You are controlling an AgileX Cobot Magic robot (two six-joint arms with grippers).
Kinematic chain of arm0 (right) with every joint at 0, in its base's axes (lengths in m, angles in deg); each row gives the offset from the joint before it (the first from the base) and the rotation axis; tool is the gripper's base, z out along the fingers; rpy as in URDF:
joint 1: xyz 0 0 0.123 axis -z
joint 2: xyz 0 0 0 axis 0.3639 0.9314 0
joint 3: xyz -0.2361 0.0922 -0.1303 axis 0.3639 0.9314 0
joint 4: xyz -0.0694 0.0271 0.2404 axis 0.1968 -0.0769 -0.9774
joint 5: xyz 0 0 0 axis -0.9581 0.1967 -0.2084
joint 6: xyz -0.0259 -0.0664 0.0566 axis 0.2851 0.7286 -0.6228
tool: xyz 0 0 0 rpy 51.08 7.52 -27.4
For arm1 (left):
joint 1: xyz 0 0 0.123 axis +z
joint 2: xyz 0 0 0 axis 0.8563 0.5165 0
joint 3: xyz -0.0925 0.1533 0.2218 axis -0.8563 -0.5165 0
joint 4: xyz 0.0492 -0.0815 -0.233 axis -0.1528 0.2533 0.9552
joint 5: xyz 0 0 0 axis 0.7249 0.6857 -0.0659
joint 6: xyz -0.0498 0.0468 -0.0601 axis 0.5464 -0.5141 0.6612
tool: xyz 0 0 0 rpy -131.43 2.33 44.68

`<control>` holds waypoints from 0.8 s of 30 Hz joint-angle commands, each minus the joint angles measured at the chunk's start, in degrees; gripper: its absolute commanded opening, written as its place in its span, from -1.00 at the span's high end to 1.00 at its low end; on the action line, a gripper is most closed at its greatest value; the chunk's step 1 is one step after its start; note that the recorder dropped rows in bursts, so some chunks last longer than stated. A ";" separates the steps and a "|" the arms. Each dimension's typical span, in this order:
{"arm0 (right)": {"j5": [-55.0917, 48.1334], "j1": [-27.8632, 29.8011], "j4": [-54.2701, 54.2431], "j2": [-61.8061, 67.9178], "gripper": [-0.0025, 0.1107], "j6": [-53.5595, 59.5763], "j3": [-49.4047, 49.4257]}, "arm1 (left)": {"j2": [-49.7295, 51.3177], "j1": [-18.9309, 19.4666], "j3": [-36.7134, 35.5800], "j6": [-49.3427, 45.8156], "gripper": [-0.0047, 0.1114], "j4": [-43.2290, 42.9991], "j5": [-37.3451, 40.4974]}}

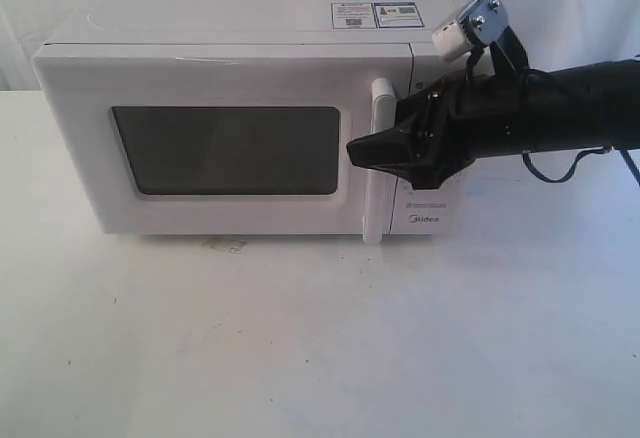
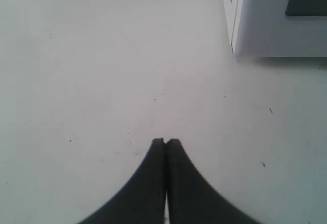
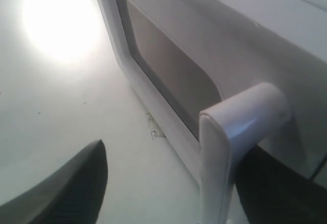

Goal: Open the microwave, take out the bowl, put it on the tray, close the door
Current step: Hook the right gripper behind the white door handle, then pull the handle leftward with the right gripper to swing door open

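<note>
Exterior view: the microwave (image 1: 230, 138) sits on the white table (image 1: 300, 348) with two stickers (image 1: 376, 15) on its top. The door (image 1: 200, 78) is flush with the body, and its window (image 1: 225, 150) is too dark for me to tell what is inside. The right gripper (image 1: 372, 150) reaches in from the right at the level of the vertical bar handle (image 1: 378, 198). One black finger pokes past the bar and in front of the door. The arm hides most of the knob panel.

Left wrist view: the left gripper (image 2: 165, 142) is clenched, with its two black fingers pressed tip to tip and nothing between them. It hangs over bare table, and the microwave's front left corner is near it at the frame's edge.

Right wrist view: I see the handle's rounded end standing between the two fingers (image 3: 66, 193). One is well clear of the bar on the window side, and the other is dark and tucked just behind it. The jaws are spread — straddling the bar, not pinching it. The door lies closed against the body.
</note>
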 commanded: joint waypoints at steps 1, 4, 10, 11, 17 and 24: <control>3.38 -1.48 -5.74 2.93 0.96 7.20 -3.45 | -0.20 -0.06 -0.20 0.28 0.92 -0.05 0.09; 6.66 -1.48 -5.95 2.93 0.96 6.52 -3.45 | -0.20 -0.06 -0.20 0.28 0.92 -0.05 0.09; 3.34 -1.48 -5.46 2.93 0.96 8.52 -3.45 | -0.20 -0.06 -0.20 0.28 0.92 -0.05 0.09; 0.59 -1.48 -4.90 2.93 0.96 10.18 -3.45 | -0.20 -0.06 -0.20 0.28 0.92 -0.05 0.09; -16.55 -1.48 0.51 2.93 0.96 14.14 -3.45 | -0.20 -0.06 -0.20 0.28 0.92 -0.05 0.09; -15.37 -1.48 1.24 2.93 0.96 13.13 -3.45 | -0.20 -0.06 -0.20 0.28 0.92 -0.05 0.09</control>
